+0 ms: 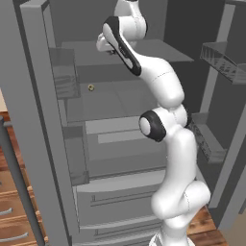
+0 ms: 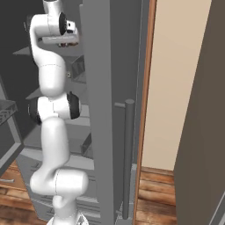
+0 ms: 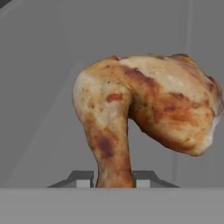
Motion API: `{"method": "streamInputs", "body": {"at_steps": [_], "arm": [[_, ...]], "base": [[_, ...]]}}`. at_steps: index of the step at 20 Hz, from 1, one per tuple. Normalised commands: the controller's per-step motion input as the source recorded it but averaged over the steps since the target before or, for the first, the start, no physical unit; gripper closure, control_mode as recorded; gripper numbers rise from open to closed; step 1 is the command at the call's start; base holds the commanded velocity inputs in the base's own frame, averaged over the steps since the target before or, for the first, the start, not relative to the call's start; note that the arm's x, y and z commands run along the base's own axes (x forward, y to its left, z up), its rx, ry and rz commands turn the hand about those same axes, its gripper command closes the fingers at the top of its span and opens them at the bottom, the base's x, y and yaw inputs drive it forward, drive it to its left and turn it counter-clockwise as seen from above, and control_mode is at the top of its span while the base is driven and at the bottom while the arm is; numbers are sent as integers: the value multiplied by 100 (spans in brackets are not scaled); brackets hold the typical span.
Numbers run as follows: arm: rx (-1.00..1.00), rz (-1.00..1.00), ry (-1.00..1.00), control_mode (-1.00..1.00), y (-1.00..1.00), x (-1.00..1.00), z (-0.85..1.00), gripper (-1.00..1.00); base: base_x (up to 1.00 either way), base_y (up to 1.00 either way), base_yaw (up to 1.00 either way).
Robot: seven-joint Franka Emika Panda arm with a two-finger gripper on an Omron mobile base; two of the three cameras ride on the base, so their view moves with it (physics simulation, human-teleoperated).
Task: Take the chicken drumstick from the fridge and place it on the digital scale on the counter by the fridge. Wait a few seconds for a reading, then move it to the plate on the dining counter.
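The hand (image 3: 113,179) apparently clamps the chicken drumstick's (image 3: 148,109) narrow end.

The drumstick (image 3: 144,109) is golden-brown with pale cream patches and darker reddish-brown mottling. The fridge (image 1: 38,120) is uniform grey: shelves, door bins, drawer fronts and bar handle (image 2: 128,154). A yellowish speck (image 1: 91,87) lies on a grey shelf. The floor (image 2: 154,193) is reddish-brown wood.

Base views flank arm, both facing open fridge (image 1: 120,144); hand view close on chicken drumstick (image 3: 144,113).
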Motion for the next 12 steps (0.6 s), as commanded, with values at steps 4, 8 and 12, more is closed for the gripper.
{"method": "streamInputs", "body": {"at_steps": [4, 8, 12], "arm": [[6, 0, -13, -100, -27, -70, -40, 100], [6, 0, -12, -100, -12, -56, -56, 100], [7, 0, -14, -100, -6, -52, -61, 100]], "base": [[0, 0, 0], [0, 0, 0], [0, 0, 0]]}}
